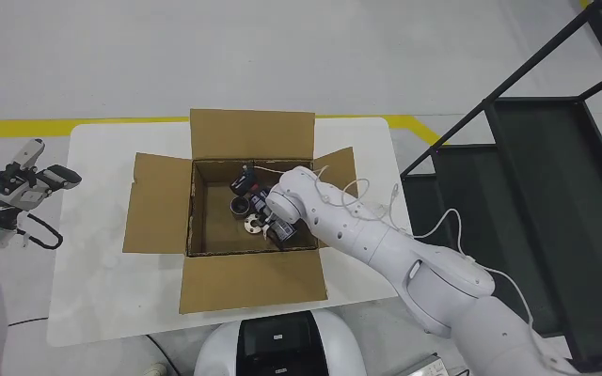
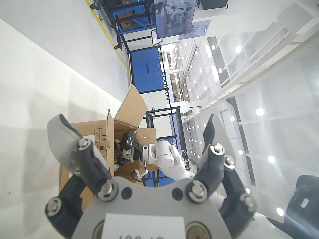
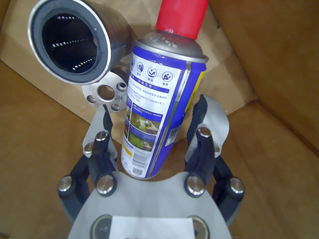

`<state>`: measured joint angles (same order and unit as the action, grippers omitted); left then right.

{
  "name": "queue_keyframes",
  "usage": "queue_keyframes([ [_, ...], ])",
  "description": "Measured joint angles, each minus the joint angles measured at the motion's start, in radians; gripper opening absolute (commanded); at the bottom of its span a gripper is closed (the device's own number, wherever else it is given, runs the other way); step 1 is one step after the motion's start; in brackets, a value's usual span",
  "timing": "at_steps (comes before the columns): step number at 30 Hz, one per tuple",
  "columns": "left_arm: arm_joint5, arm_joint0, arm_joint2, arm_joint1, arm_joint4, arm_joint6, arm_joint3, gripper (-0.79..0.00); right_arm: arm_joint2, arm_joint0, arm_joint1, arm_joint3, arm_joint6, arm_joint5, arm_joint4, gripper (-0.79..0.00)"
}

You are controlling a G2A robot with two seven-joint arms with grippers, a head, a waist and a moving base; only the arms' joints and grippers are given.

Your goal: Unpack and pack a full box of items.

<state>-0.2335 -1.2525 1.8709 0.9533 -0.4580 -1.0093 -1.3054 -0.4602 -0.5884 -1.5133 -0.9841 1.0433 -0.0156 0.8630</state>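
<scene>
Spray can (image 3: 164, 80) sits in the box's (image 1: 254, 141) right half, between the right hand's (image 3: 154, 105) spread fingers (image 3: 199, 115), untouched, long axis running straight out from the palm, cap farthest. Left hand (image 2: 135, 125), wide, hangs beyond the worktop's (image 1: 103, 282) left edge.

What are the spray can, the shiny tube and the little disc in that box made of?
Spray can: thin metal, seamed, with a glossy printed label; its red cap looks like ribbed plastic.
Tube: probably steel, polished mirror-bright outside, with a dark, perhaps rubber, ring at its mouth.
Disc: bare, duller metal, drilled through.
Box: brown cardboard, matt.
</scene>
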Motion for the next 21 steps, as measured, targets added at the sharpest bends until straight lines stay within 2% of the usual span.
queue_keyframes([
  [2,0.0,0.0,0.0,0.0,0.0,0.0,0.0,0.0,-0.001,-0.001,-0.004,0.008,-0.003,0.004,0.002,-0.151],
  [4,0.0,0.0,0.0,0.0,0.0,0.0,0.0,0.0,-0.002,-0.001,-0.009,0.018,-0.008,0.009,0.005,-0.234],
  [6,0.0,0.0,0.0,0.0,0.0,0.0,0.0,0.0,-0.004,-0.001,-0.014,0.028,-0.012,0.012,0.009,-0.416],
  [8,0.0,0.0,0.0,0.0,0.0,0.0,0.0,0.0,-0.006,-0.001,-0.017,0.037,-0.012,0.013,0.012,-0.539],
  [9,0.0,0.0,0.0,0.0,0.0,0.0,0.0,0.0,-0.007,-0.001,-0.02,0.041,-0.014,0.014,0.013,-0.662],
  [10,0.0,0.0,0.0,0.0,0.0,0.0,0.0,0.0,-0.008,-0.002,-0.022,0.044,-0.014,0.015,0.014,-0.739],
  [12,0.0,0.0,0.0,0.0,0.0,0.0,0.0,0.0,-0.011,-0.002,-0.025,0.049,-0.015,0.016,0.017,-0.785],
  [21,0.0,0.0,0.0,0.0,0.0,0.0,0.0,0.0,-0.042,-0.013,-0.022,0.0,-0.004,-0.003,0.059,-0.785],
])
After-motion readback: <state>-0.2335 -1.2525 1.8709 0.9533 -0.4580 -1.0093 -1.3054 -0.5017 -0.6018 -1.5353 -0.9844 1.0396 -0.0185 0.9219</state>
